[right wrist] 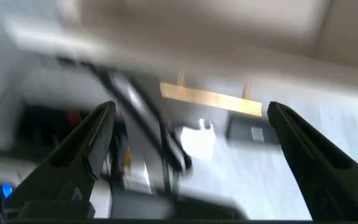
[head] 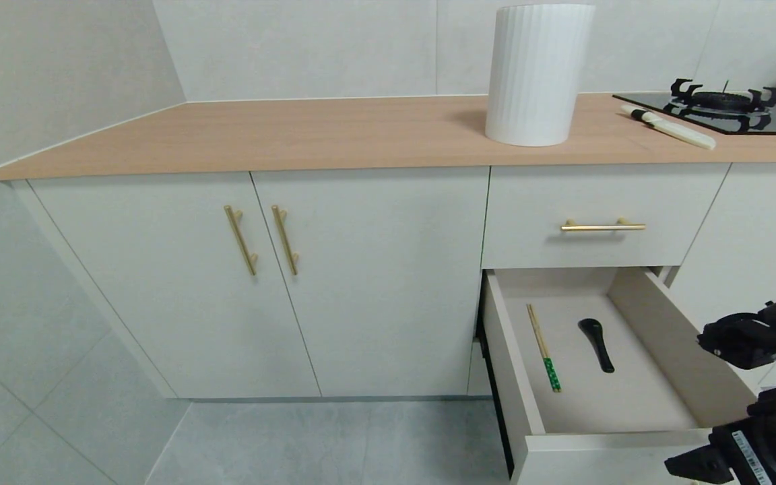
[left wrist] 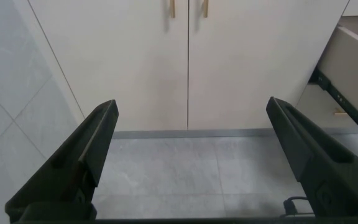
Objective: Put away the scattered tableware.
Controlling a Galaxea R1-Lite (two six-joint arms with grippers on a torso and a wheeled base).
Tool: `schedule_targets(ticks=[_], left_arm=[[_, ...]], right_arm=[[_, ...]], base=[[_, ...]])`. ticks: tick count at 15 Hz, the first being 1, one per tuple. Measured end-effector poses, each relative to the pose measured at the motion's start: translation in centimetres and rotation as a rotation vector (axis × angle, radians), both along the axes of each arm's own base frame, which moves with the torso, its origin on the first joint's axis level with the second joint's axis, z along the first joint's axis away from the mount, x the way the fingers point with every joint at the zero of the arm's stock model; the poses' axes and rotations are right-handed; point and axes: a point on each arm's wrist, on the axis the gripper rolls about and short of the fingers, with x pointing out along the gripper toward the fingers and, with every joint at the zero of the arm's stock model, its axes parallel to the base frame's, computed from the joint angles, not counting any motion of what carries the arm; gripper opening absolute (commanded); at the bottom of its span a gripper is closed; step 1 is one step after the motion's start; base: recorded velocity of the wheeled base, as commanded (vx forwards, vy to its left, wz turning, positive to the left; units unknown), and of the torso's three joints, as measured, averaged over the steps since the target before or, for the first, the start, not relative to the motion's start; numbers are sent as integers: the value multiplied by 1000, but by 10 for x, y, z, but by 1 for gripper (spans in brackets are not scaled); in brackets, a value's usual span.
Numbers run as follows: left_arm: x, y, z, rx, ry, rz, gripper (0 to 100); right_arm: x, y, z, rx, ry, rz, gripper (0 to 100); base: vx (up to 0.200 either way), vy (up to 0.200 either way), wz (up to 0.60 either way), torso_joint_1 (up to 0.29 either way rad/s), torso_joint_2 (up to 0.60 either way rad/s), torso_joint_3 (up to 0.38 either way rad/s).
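Currently the lower drawer stands pulled out beneath the countertop.

Contents of the drawer:
- a pair of chopsticks, lying lengthwise near the left wall
- a black spoon beside them toward the middle, apart from them

On the countertop, just beside the stove, a knife lies flat. It is pale along most of its length, with a dark band near the end toward the back wall. A white ribbed canister stands upright nearby, apart from the knife.

Left gripper: fingers spread wide, nothing between them, held low and facing the cabinet doors and floor.

Right gripper: fingers likewise spread and empty. Its view is smeared, with a brass bar handle ahead of it.

Judgement: the knife looks like the one piece left to stow.

Handling of the knife:
- It should be stiff, slim and fairly light.
- It lies flat on smooth wood, so there is little room beneath it for a fingertip.
- I take the banded end for the handle, though I cannot tell for sure.
- The best hold is probably across that end, pads closing on its two flanks, near where it meets the blade so the long end does not swing.
- The surface looks glossy, so it may slip or twist in a light pinch.
- The pale blade may be ceramic. If so it is brittle and should be set down, not dropped.
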Motion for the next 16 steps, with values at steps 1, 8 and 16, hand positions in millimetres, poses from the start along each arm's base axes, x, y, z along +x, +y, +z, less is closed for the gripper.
schedule_targets(ticks=[1, 8, 16], left_arm=[[0, 0, 0, 0, 0, 0, 100], [0, 0, 0, 0, 1, 0, 100], [0, 0, 0, -1, 0, 0, 100]], right_arm=[[3, 3, -3, -12, 28, 6, 100], [21, 11, -21, -56, 195, -63, 100], [54, 3, -41, -46, 203, -162, 100]], base=[[0, 0, 0, 0, 0, 0], [0, 0, 0, 0, 0, 0], [0, 0, 0, 0, 0, 0]])
